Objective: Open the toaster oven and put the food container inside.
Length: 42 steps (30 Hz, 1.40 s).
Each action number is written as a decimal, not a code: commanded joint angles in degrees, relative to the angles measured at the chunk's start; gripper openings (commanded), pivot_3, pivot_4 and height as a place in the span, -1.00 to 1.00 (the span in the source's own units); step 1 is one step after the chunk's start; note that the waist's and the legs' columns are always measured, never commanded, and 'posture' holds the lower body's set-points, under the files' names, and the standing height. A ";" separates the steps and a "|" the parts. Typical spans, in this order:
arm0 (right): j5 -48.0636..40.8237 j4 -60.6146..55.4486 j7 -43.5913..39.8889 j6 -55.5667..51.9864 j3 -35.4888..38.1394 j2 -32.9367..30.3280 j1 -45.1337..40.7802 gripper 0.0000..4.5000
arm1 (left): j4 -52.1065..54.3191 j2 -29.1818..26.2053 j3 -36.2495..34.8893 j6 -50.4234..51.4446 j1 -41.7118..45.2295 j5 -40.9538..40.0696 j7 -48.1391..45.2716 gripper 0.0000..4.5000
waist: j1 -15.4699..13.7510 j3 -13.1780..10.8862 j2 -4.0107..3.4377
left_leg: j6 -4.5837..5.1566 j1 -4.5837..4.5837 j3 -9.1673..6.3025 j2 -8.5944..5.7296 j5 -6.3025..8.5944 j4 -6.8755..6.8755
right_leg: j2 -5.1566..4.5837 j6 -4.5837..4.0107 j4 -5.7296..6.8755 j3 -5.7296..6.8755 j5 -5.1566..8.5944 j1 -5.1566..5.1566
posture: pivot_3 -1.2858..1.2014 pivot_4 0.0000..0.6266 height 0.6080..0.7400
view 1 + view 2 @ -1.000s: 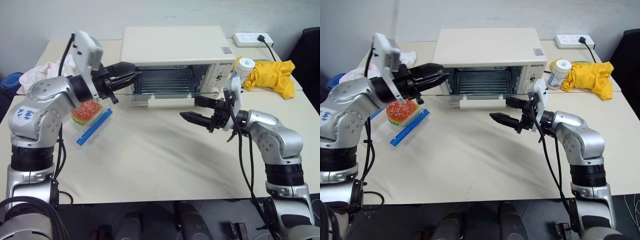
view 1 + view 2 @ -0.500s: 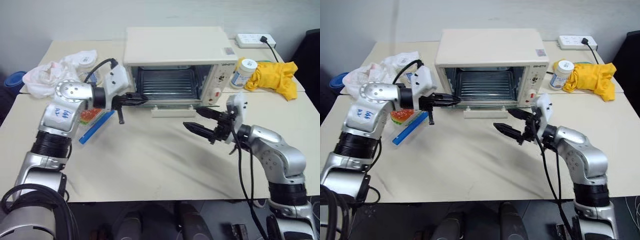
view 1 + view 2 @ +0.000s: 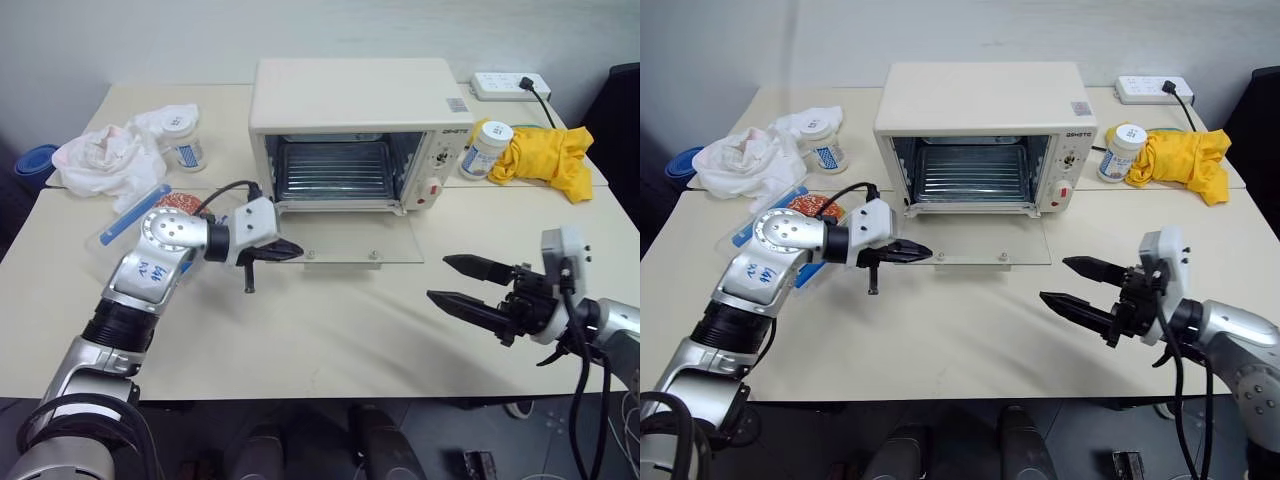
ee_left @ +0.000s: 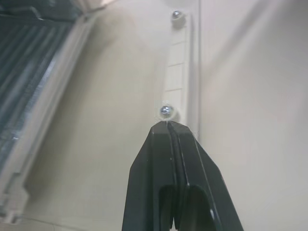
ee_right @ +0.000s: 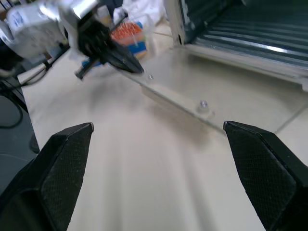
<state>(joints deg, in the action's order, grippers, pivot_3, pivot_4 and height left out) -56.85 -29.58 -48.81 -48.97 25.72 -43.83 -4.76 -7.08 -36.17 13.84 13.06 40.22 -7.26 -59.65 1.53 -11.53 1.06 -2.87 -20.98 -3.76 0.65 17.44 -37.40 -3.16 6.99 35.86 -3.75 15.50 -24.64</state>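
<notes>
The cream-white toaster oven [image 3: 355, 95] stands at the back of the table. Its glass door [image 3: 350, 240] lies folded down flat, showing the wire rack [image 3: 335, 165]. My left gripper [image 3: 295, 252] is shut with nothing between its fingers. Its tips sit at the door's front left corner, right by a screw of the handle [image 4: 175, 82]. The food container [image 3: 805, 205], clear with blue strips and a red-orange toy burger, lies left of the oven behind my left arm. My right gripper [image 3: 440, 280] hangs open and empty over the table, well right of the door.
A white crumpled cloth [image 3: 100, 160] and a white-lidded jar [image 3: 185, 145] lie at the back left. Another jar [image 3: 485, 145], a yellow cloth [image 3: 545, 150] and a power strip [image 3: 510, 85] sit right of the oven.
The oven door dropped from partly open to about level. My left gripper shut and sank with it. My right arm pulled back from the oven, toward the near right.
</notes>
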 commanded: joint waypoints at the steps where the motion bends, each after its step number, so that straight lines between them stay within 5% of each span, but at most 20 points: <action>1: -3.81 -0.88 1.00 0.15 1.72 -1.80 -3.53 1.00 | 1.02 1.74 0.97 0.05 0.27 3.58 3.79 -0.99 | -0.06 0.00 0.01 | 0.00 -0.05 -0.03 -0.01 0.00 -0.04 | 0.00 0.03 -0.02 0.01 -0.02 0.00 | 0.03 -0.52 1.00; 6: -6.13 1.18 0.37 -0.20 -1.12 -3.73 -10.15 1.00 | 3.21 1.06 2.33 -3.69 -3.22 8.98 6.58 -0.99 | 0.10 0.00 0.00 | 0.09 -0.09 -0.07 0.02 0.05 0.06 | 0.00 0.04 -0.12 0.06 -0.01 -0.03 | 0.03 -0.52 1.00; 11: -4.45 3.75 -2.03 0.59 -5.73 -4.23 -15.52 1.00 | 16.04 -1.97 -4.93 4.61 -10.46 6.09 9.21 -0.99 | 0.17 0.00 0.00 | 0.10 -0.10 -0.08 0.03 0.06 0.05 | -0.02 0.03 -0.12 0.08 -0.01 -0.03 | 0.03 -0.52 1.00; 18: 1.97 11.13 -10.81 3.90 -15.74 -3.48 -23.72 1.00 | 49.56 -4.31 -36.85 40.06 -34.75 -13.89 12.10 -0.22 | 0.46 -0.02 0.00 | 0.12 -0.16 -0.05 0.14 0.10 0.09 | -0.05 -0.05 -0.06 0.15 0.04 -0.18 | 0.03 -0.52 1.00; 24: 5.05 18.26 -17.79 4.58 -21.18 -2.49 -30.53 1.00 | 59.90 1.13 -59.42 56.09 -43.00 -21.75 17.56 0.59 | -0.49 -0.02 0.01 | 0.11 -0.09 -0.26 0.07 0.10 -0.08 | -0.06 -0.08 -0.16 0.33 0.05 0.08 | 0.03 -0.52 1.00; 27: 9.61 21.12 -19.42 8.77 -24.24 -0.44 -33.37 1.00 | 58.72 4.51 -66.48 61.58 -41.79 -20.53 23.66 0.99 | -0.16 -0.01 0.02 | 0.08 -0.09 -0.24 0.06 0.12 -0.07 | -0.08 -0.07 -0.22 0.34 0.04 0.11 | 0.03 -0.52 1.00; 33: 11.61 23.08 -21.42 9.81 -24.91 1.83 -35.42 1.00 | 57.41 9.43 -68.37 78.64 -26.46 -17.00 35.69 0.99 | -0.22 -0.01 0.02 | 0.01 -0.13 -0.31 0.02 0.11 -0.08 | -0.08 -0.04 -0.21 0.38 0.02 0.10 | 0.03 -0.52 1.00; 42: 11.54 19.33 -18.55 9.67 -23.96 3.99 -33.05 1.00 | 46.59 18.06 -71.89 79.44 -12.74 -10.61 55.42 0.99 | 0.13 0.00 0.07 | -0.19 -0.14 -0.23 0.06 0.21 -0.02 | -0.11 -0.04 -0.24 0.38 0.02 -0.01 | 0.03 -0.52 1.00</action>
<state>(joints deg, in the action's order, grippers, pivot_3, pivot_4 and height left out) -44.63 -7.85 -68.15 -40.00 0.32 -40.06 -37.49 40.18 -18.11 -56.46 92.93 26.26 -19.29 -7.56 1.66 -11.53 1.12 -3.08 -21.11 -3.99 0.71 17.65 -37.44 -3.27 6.95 35.63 -3.37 15.52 -24.65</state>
